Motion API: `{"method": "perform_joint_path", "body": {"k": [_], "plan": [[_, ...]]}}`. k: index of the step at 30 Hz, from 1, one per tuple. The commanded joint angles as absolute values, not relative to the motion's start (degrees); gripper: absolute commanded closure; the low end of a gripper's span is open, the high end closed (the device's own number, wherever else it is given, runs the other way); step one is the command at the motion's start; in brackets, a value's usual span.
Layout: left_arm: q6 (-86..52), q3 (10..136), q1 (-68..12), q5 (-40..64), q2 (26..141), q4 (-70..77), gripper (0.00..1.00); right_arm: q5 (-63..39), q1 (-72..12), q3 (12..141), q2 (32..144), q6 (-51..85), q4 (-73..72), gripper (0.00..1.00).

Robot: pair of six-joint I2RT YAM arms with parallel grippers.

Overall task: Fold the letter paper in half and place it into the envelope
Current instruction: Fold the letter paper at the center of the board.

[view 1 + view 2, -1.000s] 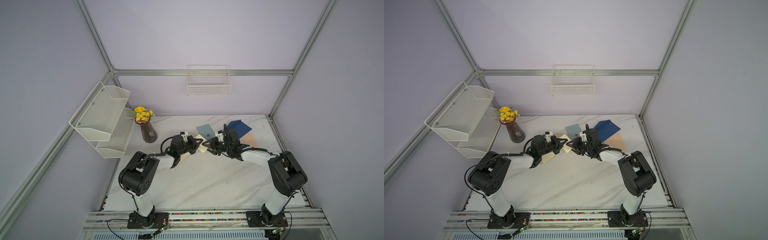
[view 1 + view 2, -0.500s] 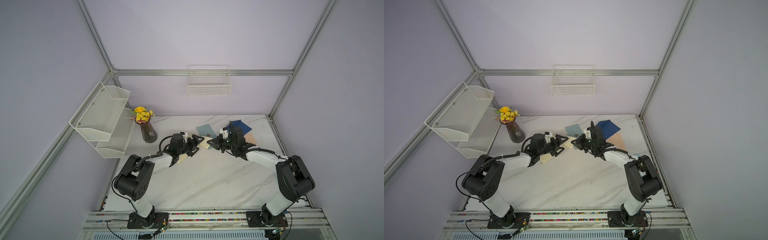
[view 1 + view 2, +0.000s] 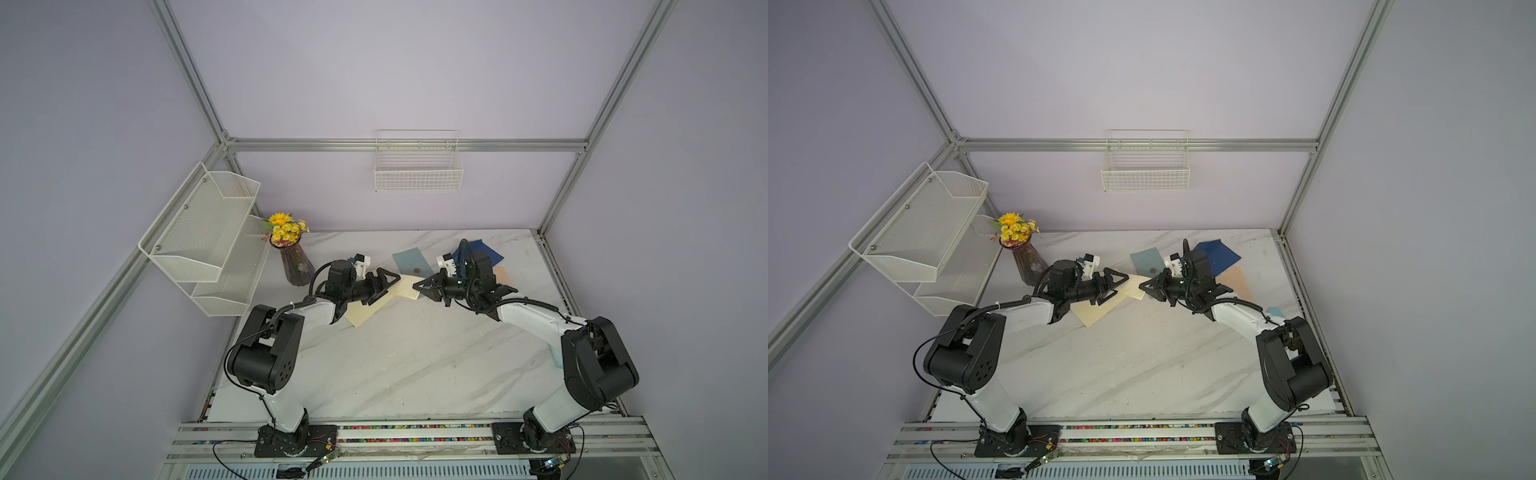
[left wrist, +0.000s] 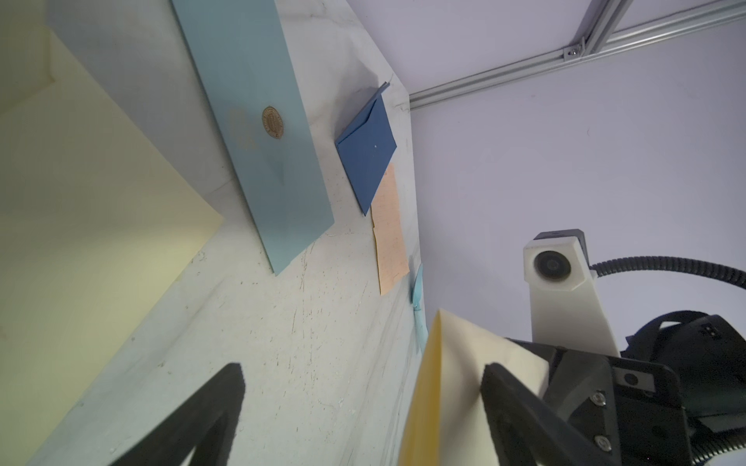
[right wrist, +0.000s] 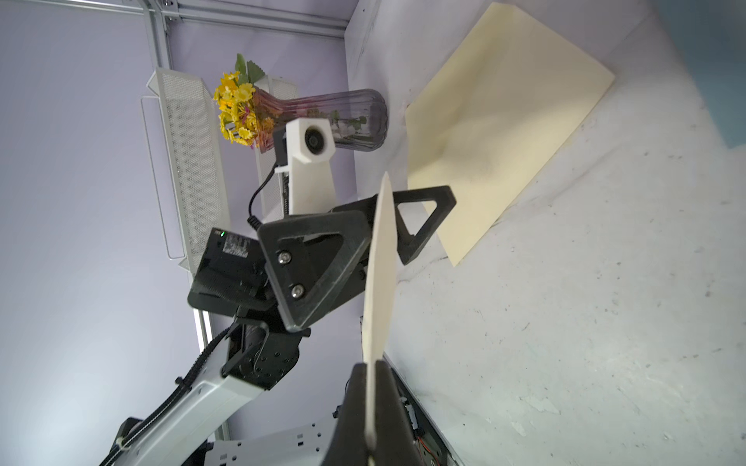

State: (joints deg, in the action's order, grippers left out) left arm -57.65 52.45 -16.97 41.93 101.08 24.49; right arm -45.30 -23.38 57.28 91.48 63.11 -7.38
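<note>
Scanning a top view: right fingers (image 3: 432, 286) clamped on folded cream paper (image 3: 406, 290), held off worktop (image 3: 415, 353). Left wrist: left fingers (image 4: 228, 391) apart, light-blue envelope (image 4: 262, 133) lying flat. Right wrist: paper edge-on between 2 left fingers.

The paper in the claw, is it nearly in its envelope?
Not yet. Done: the cream paper looks folded in half. In hand: the right gripper is shut on its edge, holding it above the table, with the left gripper open near it. Left to do: slipping it inside, probably into the cream envelope lying flat on the table.
</note>
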Motion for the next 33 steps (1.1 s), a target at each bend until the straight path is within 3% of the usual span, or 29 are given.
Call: {"method": "perform_joint_path", "body": {"k": [1, 5, 9, 13, 17, 22, 26, 27, 30, 31, 33], "plan": [[-58.61, 54.58, -16.79, 50.62, 103.98, 37.61, 0.12, -48.27, -23.14, 56.08, 89.93, 62.02, -6.33, 1.00], [-63.01, 53.86, -16.79, 53.46, 106.02, 45.53, 0.23, -47.64, -23.12, 56.07, 90.50, 61.46, -6.42, 1.00], [-65.17, 52.68, -16.79, 54.69, 106.09, 48.94, 0.40, -46.87, -23.16, 56.59, 91.77, 60.77, -6.44, 1.00], [-66.22, 50.88, -16.79, 55.37, 105.24, 50.20, 0.62, -46.58, -22.89, 57.71, 93.08, 60.07, -6.42, 1.00], [-66.36, 49.02, -16.79, 55.37, 103.73, 50.28, 0.74, -46.85, -22.72, 59.04, 94.67, 59.61, -6.46, 1.00], [-66.45, 48.67, -16.79, 55.37, 102.23, 49.23, 0.96, -46.60, -22.59, 60.32, 95.73, 59.59, -6.44, 1.00], [-67.04, 50.24, -16.79, 55.29, 101.98, 48.53, 1.00, -46.05, -22.39, 60.83, 96.03, 59.93, -6.42, 0.97], [-67.27, 50.66, -16.79, 55.20, 102.00, 48.30, 1.00, -45.73, -22.33, 60.80, 95.94, 60.07, -6.42, 0.84], [-68.74, 51.82, -16.79, 54.23, 102.29, 48.47, 1.00, -44.89, -22.24, 60.48, 95.80, 60.70, -6.42, 0.29], [-69.66, 52.09, -16.79, 53.42, 102.28, 48.74, 1.00, -44.42, -22.28, 60.24, 95.80, 61.32, -6.67, 0.17], [-71.76, 52.24, -16.74, 51.04, 102.34, 50.10, 1.00, -43.82, -22.28, 59.03, 95.73, 64.02, -9.62, 0.08]]}}
